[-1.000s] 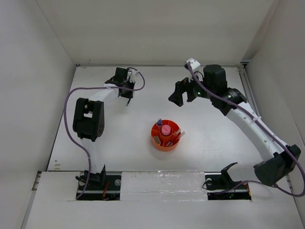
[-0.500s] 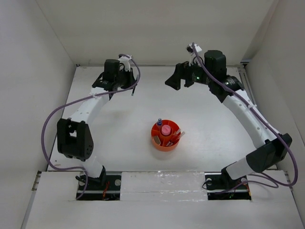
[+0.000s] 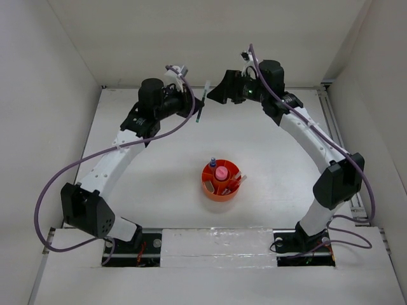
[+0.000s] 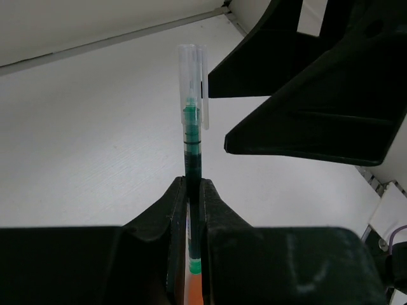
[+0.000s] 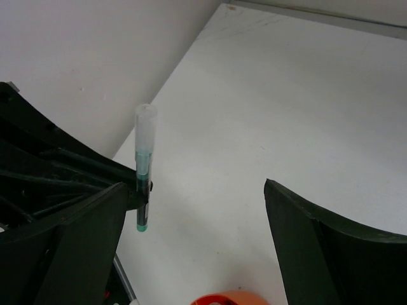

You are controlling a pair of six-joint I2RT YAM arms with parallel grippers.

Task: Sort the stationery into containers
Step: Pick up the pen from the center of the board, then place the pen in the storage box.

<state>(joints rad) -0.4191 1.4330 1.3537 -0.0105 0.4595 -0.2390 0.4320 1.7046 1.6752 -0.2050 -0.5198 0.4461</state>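
Note:
My left gripper [image 3: 194, 105] is shut on a dark green pen with a clear cap [image 3: 202, 101] and holds it upright in the air above the back of the table. In the left wrist view the pen [image 4: 192, 143] rises from between the closed fingers [image 4: 213, 203]. My right gripper [image 3: 216, 93] is open and empty, just right of the pen. In the right wrist view the pen [image 5: 144, 166] hangs beside its left finger [image 5: 95, 222]. The orange organiser [image 3: 209, 194] holds a pink tube [image 3: 221, 173], a blue-capped bottle [image 3: 212, 164], red pens [image 3: 239, 178] and an eraser [image 3: 208, 186].
White walls close in the table at the back and on both sides. The organiser's rim [image 5: 219, 298] shows at the bottom of the right wrist view, below both grippers. A metal rail [image 3: 336, 121] runs along the right edge.
Both arms have stretched toward the back centre. My left gripper carried the pen up and to the right, and my open right gripper moved left until it is close beside the pen.

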